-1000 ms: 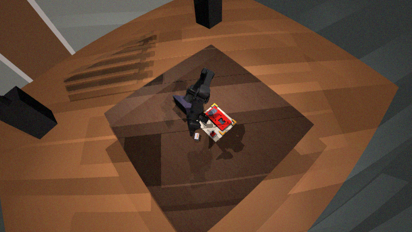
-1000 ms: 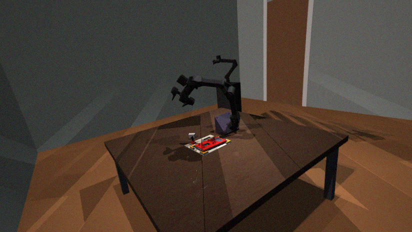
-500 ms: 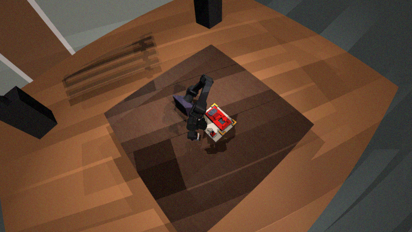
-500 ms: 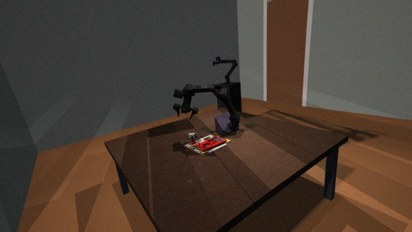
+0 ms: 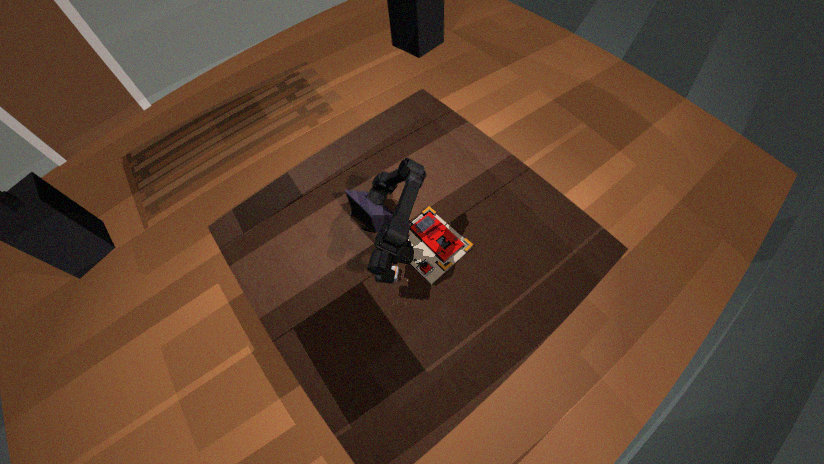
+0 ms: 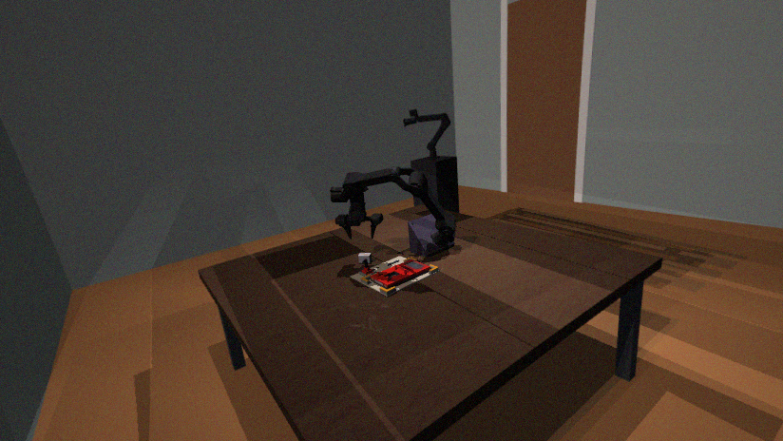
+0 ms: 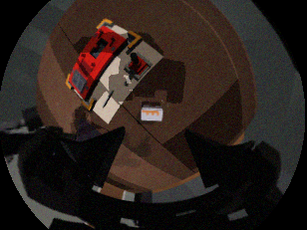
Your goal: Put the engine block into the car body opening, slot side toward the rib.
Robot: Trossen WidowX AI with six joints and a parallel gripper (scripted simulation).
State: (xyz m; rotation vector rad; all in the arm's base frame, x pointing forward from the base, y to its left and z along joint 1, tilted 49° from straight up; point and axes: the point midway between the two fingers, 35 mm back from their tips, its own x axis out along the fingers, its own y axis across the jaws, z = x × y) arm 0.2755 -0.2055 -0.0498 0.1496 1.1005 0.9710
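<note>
The red car body [image 5: 455, 249] [image 6: 380, 281] [image 7: 95, 67] lies in the fixture on a light board. Its dark opening [image 5: 444, 242] [image 7: 100, 48] is near one end. A small white-grey block with orange marks [image 5: 394, 273] [image 6: 364, 257] [image 7: 152, 114], which looks like the engine block, stands off the board beside one corner. Which side its slot faces is too small to tell. My gripper [image 6: 361, 237] [image 7: 154, 130] is open and empty, pointing down above the block, with clear height between them. In the top view the arm hides its fingertips and part of the block.
The board [image 5: 437, 281] [image 7: 153, 55] has orange corner brackets [image 5: 468, 245] [image 7: 105, 23] around the car body. A small red and black piece [image 5: 425, 266] [image 7: 136, 66] stands on the board near the block. The purple arm base [image 6: 420, 235] is behind the board.
</note>
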